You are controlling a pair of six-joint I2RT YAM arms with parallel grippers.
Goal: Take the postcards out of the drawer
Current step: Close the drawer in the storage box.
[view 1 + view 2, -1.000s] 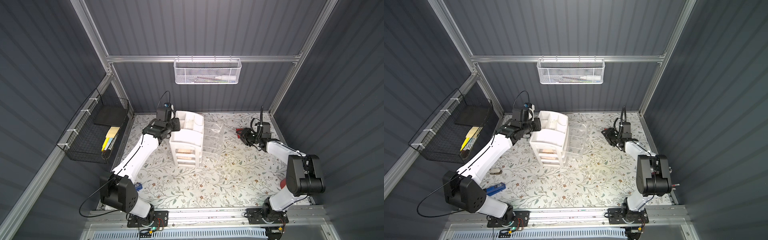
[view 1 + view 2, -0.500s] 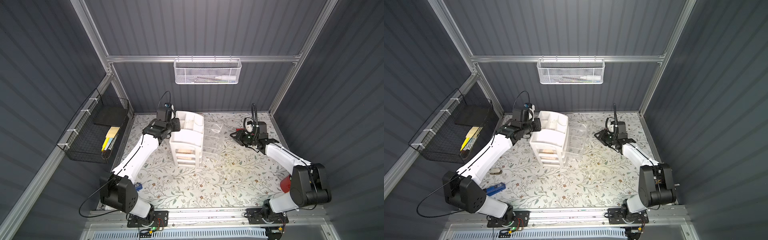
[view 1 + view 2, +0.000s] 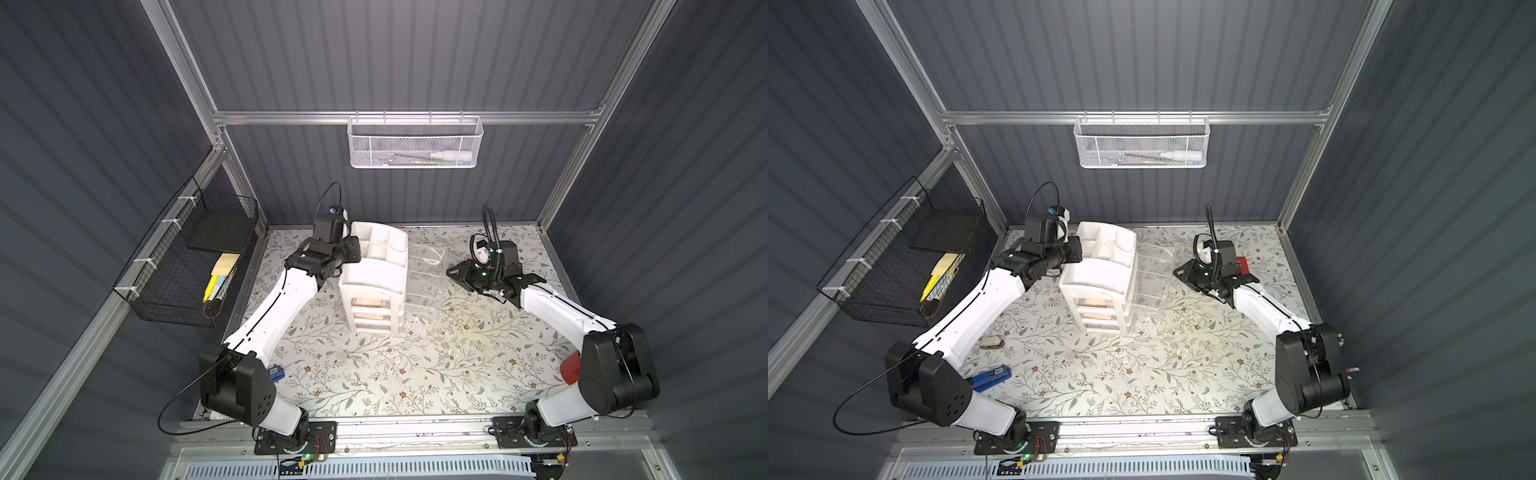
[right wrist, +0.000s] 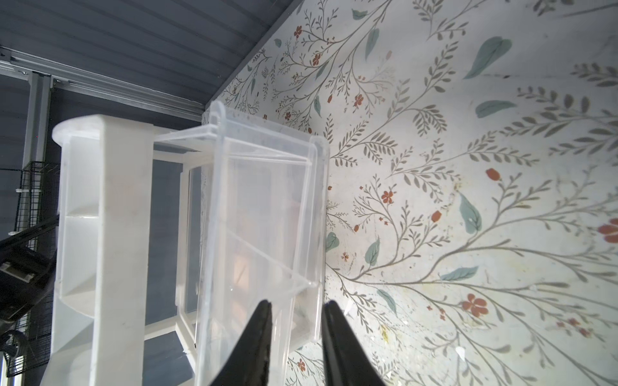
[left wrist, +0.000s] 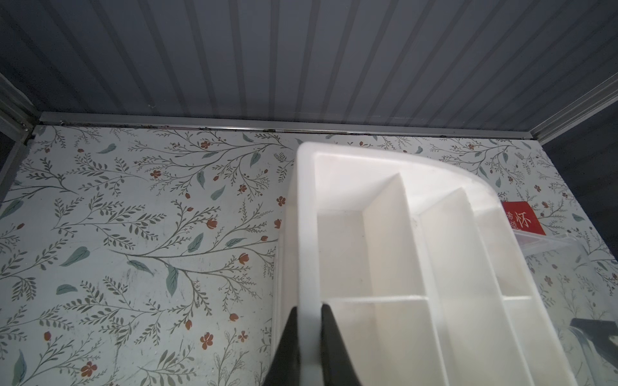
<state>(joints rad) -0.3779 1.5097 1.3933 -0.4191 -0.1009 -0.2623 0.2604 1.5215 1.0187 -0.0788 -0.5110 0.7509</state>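
Observation:
A white organizer [image 3: 374, 270] stands mid-table, with a clear drawer [image 3: 424, 274] pulled out on its right side. My left gripper [image 5: 307, 307] is shut on the organizer's rim [image 5: 306, 217]. My right gripper [image 4: 297, 304] is open and empty, its tips just short of the clear drawer's [image 4: 261, 207] end wall. One red postcard [image 3: 1241, 265] with white characters lies on the table behind my right wrist; it also shows in the left wrist view [image 5: 523, 219]. Peach tones [image 4: 242, 267] show through the clear plastic; I cannot tell whether they lie inside this drawer.
A black wire basket [image 3: 187, 266] with yellow pads hangs on the left wall. A white mesh basket [image 3: 415, 143] hangs on the back wall. A blue object [image 3: 990, 378] and a small pale lump [image 3: 991, 343] lie by the left arm.
My right gripper has swung left, away from the red postcard on the table, up to the clear drawer, and its jaws have narrowed. The left arm has not moved.

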